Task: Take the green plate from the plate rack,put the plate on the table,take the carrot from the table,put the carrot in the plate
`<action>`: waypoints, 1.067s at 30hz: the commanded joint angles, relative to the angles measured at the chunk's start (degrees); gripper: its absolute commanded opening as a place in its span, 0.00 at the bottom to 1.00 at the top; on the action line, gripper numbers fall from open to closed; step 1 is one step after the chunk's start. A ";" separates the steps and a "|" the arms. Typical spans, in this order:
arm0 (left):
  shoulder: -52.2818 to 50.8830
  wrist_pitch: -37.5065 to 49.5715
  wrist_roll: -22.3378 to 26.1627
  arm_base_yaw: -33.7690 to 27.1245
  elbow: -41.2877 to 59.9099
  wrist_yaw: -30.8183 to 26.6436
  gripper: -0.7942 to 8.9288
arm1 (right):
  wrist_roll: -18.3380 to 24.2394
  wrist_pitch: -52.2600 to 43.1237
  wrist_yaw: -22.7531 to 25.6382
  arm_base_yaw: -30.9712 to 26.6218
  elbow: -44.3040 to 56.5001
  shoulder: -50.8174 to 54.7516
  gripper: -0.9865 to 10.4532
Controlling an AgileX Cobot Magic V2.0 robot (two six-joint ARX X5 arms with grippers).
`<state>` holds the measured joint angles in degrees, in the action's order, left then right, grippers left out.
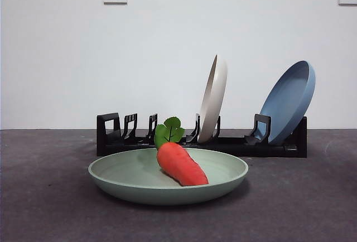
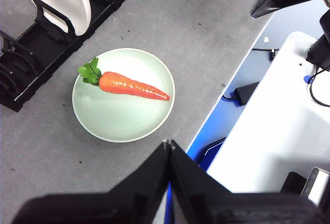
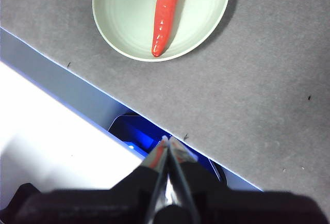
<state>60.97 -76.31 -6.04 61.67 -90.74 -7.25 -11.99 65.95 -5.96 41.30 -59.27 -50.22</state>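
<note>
Lying inside the green plate [image 1: 223, 179], the carrot [image 1: 181, 164] stays within its rim; both end effectors closed.

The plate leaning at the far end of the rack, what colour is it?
Light blue. The plate leans in the black rack; the front view shows it best.

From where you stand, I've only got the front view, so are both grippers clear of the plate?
Observer: Yes. The left gripper hangs shut beyond the table edge, apart from the green plate.
Operator: And the right one?
Observer: The right gripper is shut too, also past the table's edge, holding nothing.
Operator: Does the carrot fit inside the plate?
Observer: From above, the carrot lies wholly within the rim, its leaves at the side nearer the plate rack.
</note>
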 commanded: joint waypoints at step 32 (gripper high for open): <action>-36.57 70.10 20.35 -55.80 56.92 16.44 0.08 | 0.26 -0.33 0.13 0.17 0.07 0.13 0.09</action>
<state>25.47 -7.01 15.18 6.35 -37.32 9.15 -11.99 65.95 -5.96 41.30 -59.27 -50.17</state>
